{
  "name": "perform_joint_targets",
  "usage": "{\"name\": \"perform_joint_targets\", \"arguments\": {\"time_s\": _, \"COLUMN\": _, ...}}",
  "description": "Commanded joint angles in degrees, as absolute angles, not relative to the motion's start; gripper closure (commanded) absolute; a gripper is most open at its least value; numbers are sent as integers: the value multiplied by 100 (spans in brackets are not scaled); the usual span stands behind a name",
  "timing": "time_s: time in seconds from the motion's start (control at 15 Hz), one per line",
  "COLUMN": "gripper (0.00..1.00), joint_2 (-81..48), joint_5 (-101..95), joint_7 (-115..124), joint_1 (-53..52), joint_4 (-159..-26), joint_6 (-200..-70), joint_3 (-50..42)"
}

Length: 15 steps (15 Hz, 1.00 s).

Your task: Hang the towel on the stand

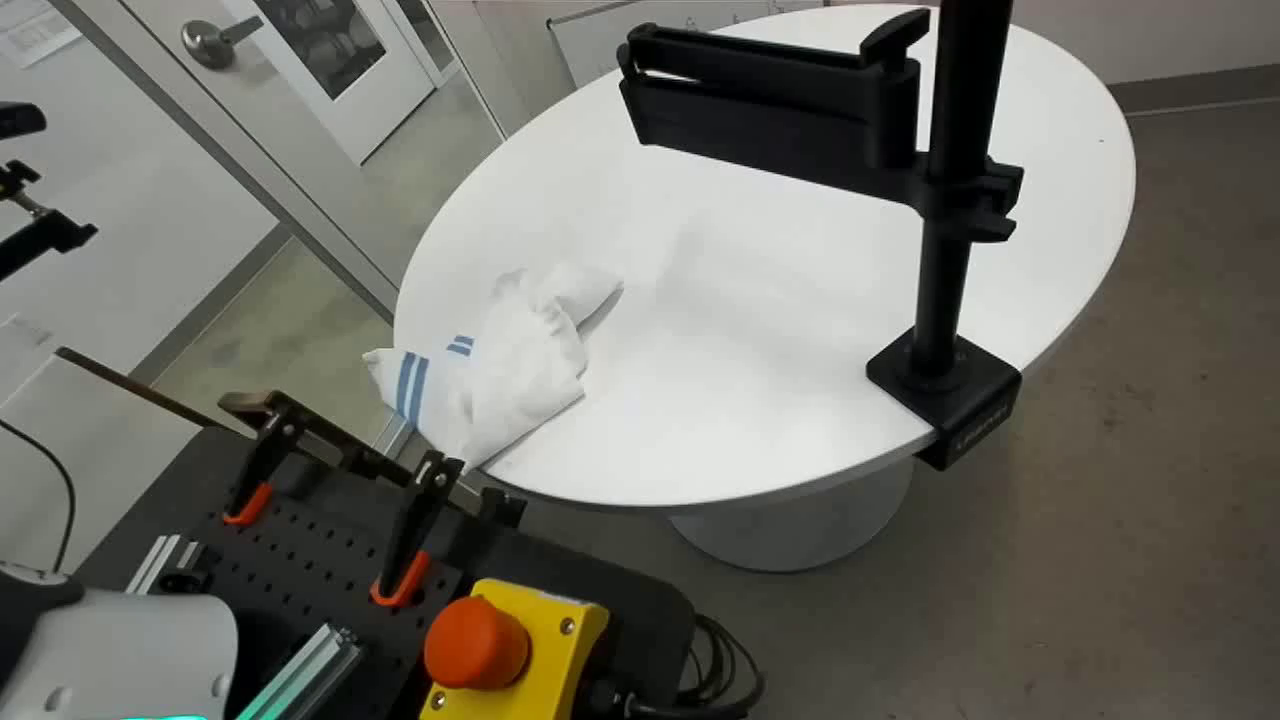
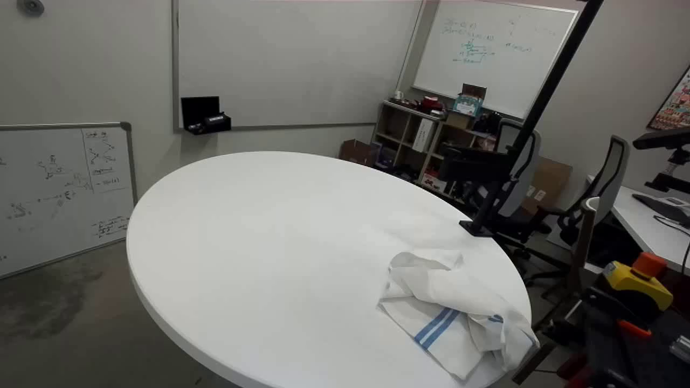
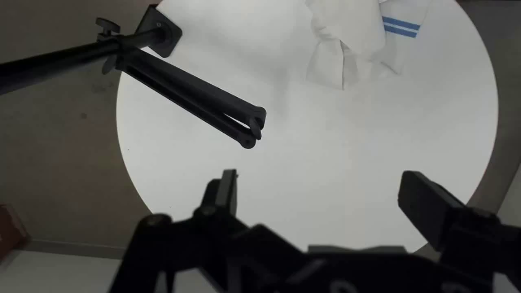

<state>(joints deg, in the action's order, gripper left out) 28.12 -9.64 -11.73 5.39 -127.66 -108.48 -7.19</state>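
There's your towel (image 3: pixel 354 28), a crumpled heap on the surface (image 3: pixel 346 138), no clear long axis, up at the top of the wrist view, right of centre, well apart from your end effector (image 3: pixel 319 181). Jaws spread wide, nothing between them, nothing touched! Mind the stand (image 3: pixel 195 88): it juts in from that view's left, so I'd keep right.

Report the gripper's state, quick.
Gripper: open, holding nothing; the towel lies on the table.
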Motion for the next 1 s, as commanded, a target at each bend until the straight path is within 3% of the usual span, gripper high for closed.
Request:
{"name": "perform_joint_targets", "arguments": {"time_s": 0.0, "gripper": 0, "joint_2": 2808, "joint_5": -970, "joint_7": -1167, "joint_1": 521, "joint_4": -12754, "joint_6": -10835, "joint_3": -732}}
{"name": "perform_joint_targets", "arguments": {"time_s": 0.53, "gripper": 0, "joint_2": 2745, "joint_5": -976, "joint_7": -1301, "joint_1": 470, "joint_4": -12866, "joint_6": -10883, "joint_3": -743}}
{"name": "perform_joint_targets", "arguments": {"time_s": 0.93, "gripper": 0, "joint_2": 2276, "joint_5": -1190, "joint_7": -1338, "joint_1": 460, "joint_4": -13403, "joint_6": -11716, "joint_3": -666}}
